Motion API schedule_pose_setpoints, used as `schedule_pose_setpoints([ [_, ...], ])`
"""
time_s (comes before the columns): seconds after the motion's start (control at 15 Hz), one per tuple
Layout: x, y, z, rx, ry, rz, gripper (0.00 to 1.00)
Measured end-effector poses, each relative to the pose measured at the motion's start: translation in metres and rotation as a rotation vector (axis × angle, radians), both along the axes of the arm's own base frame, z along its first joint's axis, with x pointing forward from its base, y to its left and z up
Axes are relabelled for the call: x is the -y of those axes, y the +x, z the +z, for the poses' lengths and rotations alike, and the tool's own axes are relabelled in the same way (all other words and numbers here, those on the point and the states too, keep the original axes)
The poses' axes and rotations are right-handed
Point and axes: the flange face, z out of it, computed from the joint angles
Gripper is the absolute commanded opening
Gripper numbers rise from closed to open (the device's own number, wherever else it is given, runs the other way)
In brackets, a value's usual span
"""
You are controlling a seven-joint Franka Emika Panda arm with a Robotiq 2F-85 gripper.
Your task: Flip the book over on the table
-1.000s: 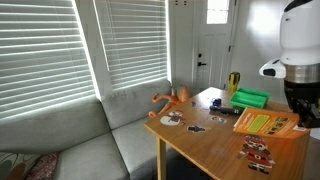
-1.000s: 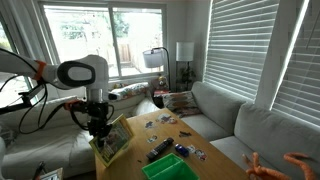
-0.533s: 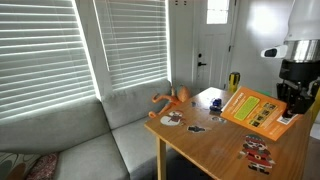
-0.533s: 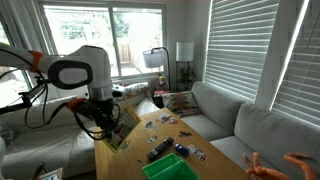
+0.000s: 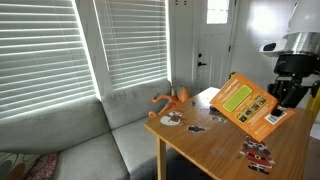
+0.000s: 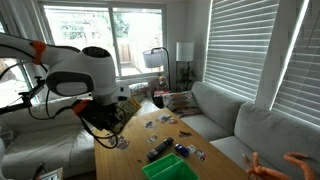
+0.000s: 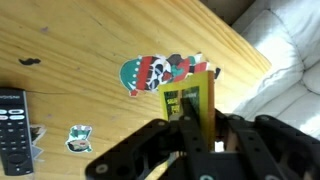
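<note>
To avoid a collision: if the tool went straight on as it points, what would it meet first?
Past the gripped book, probably the table near a picture card; depth is unclear.

yellow-orange book (image 5: 245, 105) tilted steeply over the wooden table (image 5: 200, 142).

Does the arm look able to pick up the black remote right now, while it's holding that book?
Probably not yet: the gripper is shut on the book, which is tilted up on edge. The remote lies uncovered on the table nearby, so letting the book go should leave the way free.
</note>
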Motion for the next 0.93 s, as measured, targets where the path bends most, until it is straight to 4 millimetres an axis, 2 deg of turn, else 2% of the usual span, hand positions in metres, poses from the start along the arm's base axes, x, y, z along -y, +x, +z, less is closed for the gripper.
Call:
schedule_pose_setpoints([
  [0.47, 0.006, -0.004, -0.031, -0.118, 0.272, 0.05, 0.03],
  [0.93, 0.031, -0.006, -0.064, -0.237, 0.292, -0.004, 0.03],
])
